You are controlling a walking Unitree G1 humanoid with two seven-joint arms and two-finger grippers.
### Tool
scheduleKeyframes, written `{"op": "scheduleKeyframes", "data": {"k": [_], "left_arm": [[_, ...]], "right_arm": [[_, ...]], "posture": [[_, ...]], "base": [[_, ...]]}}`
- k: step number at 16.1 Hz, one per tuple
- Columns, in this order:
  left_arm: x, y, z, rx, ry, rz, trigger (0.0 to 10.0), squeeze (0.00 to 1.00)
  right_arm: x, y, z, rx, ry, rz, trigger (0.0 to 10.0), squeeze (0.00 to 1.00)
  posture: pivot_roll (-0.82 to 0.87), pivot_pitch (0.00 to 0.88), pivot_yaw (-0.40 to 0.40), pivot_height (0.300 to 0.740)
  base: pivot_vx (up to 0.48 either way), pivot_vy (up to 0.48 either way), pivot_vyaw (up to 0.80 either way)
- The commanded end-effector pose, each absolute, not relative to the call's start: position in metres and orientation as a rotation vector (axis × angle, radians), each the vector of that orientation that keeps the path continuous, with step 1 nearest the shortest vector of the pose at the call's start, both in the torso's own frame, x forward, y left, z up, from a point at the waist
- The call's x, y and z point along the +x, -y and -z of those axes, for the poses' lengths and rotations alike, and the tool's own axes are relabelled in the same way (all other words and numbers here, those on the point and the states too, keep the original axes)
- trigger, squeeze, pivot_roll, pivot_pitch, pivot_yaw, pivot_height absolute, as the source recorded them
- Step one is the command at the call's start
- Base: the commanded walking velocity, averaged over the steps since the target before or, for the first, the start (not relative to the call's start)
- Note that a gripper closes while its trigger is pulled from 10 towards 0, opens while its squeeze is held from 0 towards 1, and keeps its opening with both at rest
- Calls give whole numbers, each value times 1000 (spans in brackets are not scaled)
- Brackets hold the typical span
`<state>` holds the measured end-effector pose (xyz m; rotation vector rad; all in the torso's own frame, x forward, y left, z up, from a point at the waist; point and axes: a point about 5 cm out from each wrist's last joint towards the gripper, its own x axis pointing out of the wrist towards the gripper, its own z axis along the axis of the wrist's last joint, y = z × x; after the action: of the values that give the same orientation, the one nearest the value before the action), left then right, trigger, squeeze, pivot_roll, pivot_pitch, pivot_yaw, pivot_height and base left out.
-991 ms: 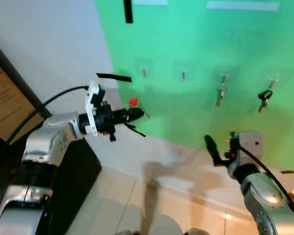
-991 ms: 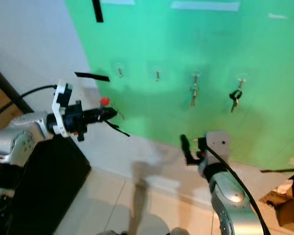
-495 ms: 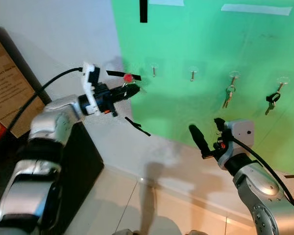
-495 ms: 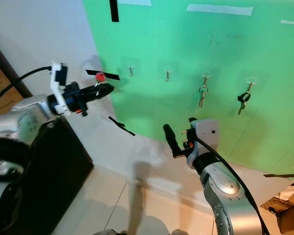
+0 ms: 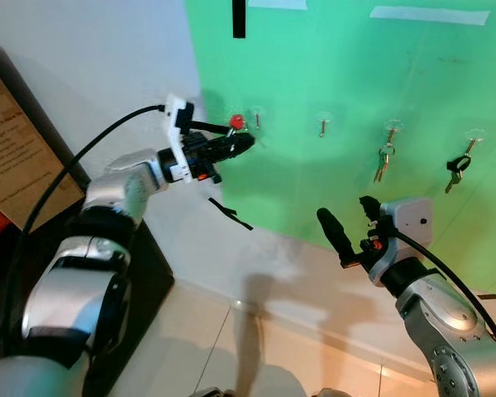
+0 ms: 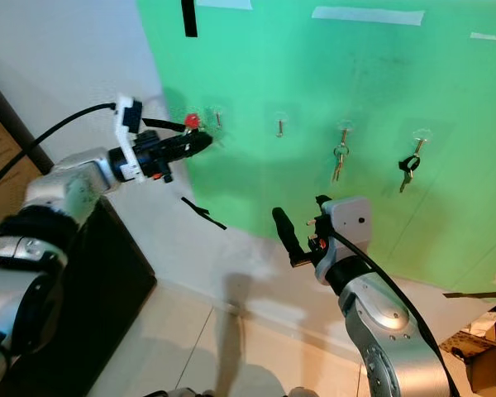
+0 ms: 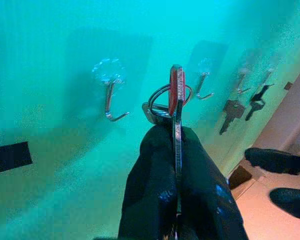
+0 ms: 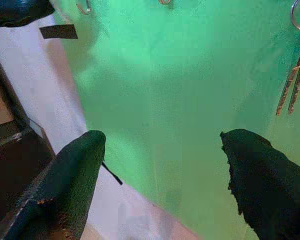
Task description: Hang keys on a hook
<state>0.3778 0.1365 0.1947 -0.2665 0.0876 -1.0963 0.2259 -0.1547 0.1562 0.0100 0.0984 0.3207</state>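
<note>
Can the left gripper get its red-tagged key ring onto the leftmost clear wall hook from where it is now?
Probably yes. The left gripper, shut on the red-tagged key ring, sits just beside the leftmost clear wall hook, which is bare, with nothing between them.

Bright, even indoor light with soft shadows on the green wall (image 5: 355,190); wrist views grainy, close black fingers blurred.
</note>
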Motion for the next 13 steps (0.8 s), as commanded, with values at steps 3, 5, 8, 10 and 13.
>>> {"op": "scheduleKeyframes", "data": {"k": [3, 5, 8, 10, 13], "left_arm": [[387, -139, -189, -218, -139, 956, 10000, 0], [390, -144, -184, -218, -160, 876, 10000, 0], [390, -146, -176, -184, -214, 840, 10000, 0], [389, -144, -176, -179, -203, 867, 10000, 0], [385, -138, -182, -229, -178, 995, 10000, 0]], "right_arm": [[223, 153, -160, 15, -97, -326, 10000, 0], [223, 151, -159, 16, -99, -324, 10000, 0], [225, 151, -160, 16, -98, -320, 10000, 0], [226, 152, -159, 19, -98, -316, 10000, 0], [226, 151, -159, 24, -95, -316, 10000, 0]], "posture": [[-187, 0, 123, 740], [-186, 0, 125, 740], [-178, 0, 124, 740], [-176, 0, 126, 740], [-179, 0, 133, 740]], "base": [[0, 0, 0], [0, 0, 0], [0, 0, 0], [0, 0, 0], [0, 0, 0]]}}
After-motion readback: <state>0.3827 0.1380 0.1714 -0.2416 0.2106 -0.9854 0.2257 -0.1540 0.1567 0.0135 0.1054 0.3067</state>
